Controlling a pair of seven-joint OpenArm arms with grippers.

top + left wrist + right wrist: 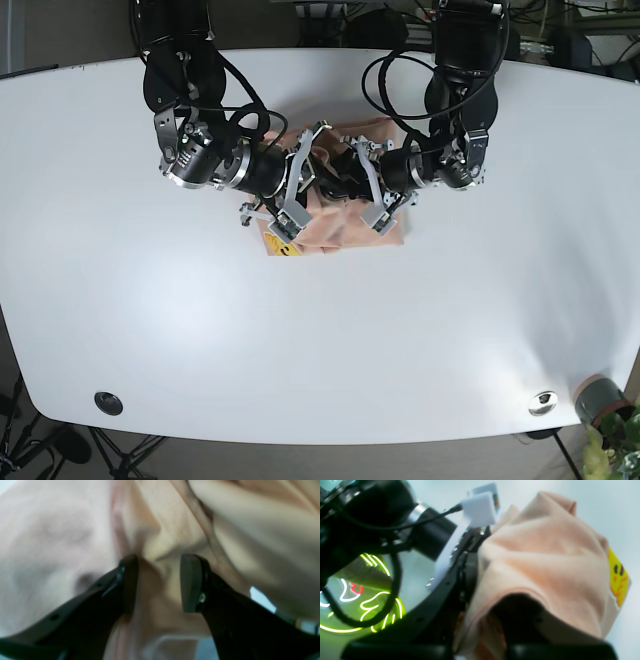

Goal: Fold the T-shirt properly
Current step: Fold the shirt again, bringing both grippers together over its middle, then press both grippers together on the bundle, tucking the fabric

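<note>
The peach T-shirt (345, 228) lies bunched in a heap at the table's middle, with its yellow print (283, 247) at the near-left corner. Both arms meet over it. In the left wrist view my left gripper (158, 582) stands open. Its fingers (191, 582) are apart, and a creased fold of the T-shirt (160, 530) runs between and beyond them. In the right wrist view the T-shirt (545, 562) drapes over my right gripper (482, 562) and hides one finger. The jaws are close together on the cloth. The yellow print (617, 580) hangs at the right.
The white table (200, 330) spreads around the heap. A black round disc (108, 402) lies near the front left edge. A small metal cap (543, 402) and a potted plant (605, 415) are at the front right. Cables hang behind both arms.
</note>
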